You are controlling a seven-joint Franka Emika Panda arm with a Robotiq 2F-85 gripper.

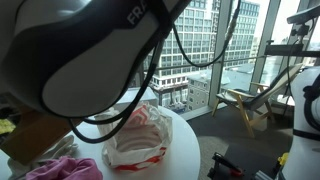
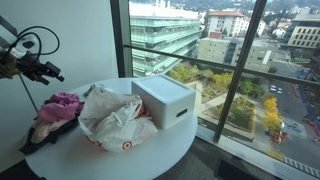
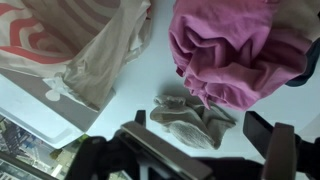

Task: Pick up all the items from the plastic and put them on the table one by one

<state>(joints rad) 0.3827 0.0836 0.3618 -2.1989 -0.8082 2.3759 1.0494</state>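
Gripper (image 3: 203,138): jaws spread wide, holding nothing. Small crumpled beige cloth piece (image 3: 195,118) lies free below them on the smooth white round table (image 3: 150,85), apparently set down clear of the bag. Crumpled pink cloth (image 3: 240,50) lies just beside it. Thin white red-printed plastic bag (image 3: 70,50) is near. Wrist points down at the tabletop.

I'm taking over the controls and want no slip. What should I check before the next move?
1. Is the gripper open: ok, jaws stand wide apart.
2. Is the beige cloth free: ok, it lies on the table, ungripped.
3. Is the pink cloth out of the plastic bag: ok, it lies beside it.
4. Is the plastic bag empty: cannot tell, its inside is hidden.
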